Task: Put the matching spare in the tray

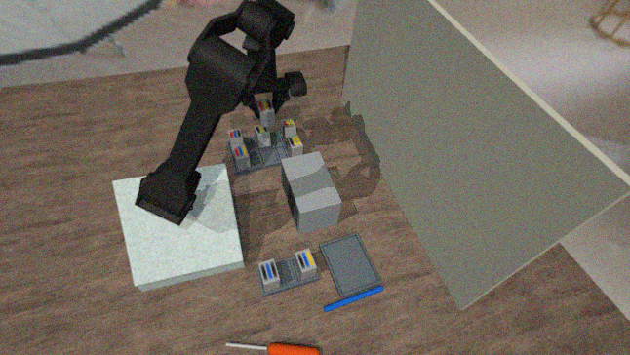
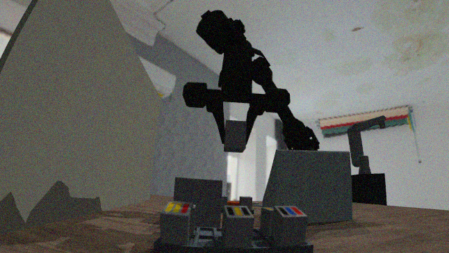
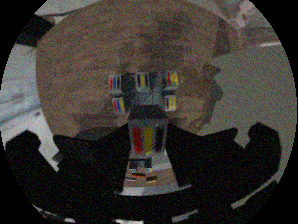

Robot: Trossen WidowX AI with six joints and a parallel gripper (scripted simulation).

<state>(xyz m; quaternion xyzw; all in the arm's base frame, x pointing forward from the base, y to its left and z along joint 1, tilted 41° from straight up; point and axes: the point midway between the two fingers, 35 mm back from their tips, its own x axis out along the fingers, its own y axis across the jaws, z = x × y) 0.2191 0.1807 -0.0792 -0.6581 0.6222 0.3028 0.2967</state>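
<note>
My gripper (image 1: 266,113) (image 2: 235,140) (image 3: 147,123) is shut on a small grey spare (image 1: 266,117) (image 2: 235,133) (image 3: 148,137) with red, yellow and black stripes on top. It holds the spare in the air above the dark rack (image 1: 260,160) (image 2: 208,233), where several other striped spares (image 1: 240,154) (image 1: 295,143) (image 2: 237,217) stand. The mounted unit, a tall grey block (image 1: 312,192) (image 2: 309,184), stands just in front of the rack. The flat grey tray (image 1: 349,263) lies empty near the table's front, in front of the block.
A second small rack (image 1: 289,273) with two spares lies left of the tray. A blue bar (image 1: 353,298) lies in front of the tray and an orange screwdriver (image 1: 293,349) at the front edge. A large grey panel (image 1: 463,146) leans on the right. The arm stands on a pale base (image 1: 166,249).
</note>
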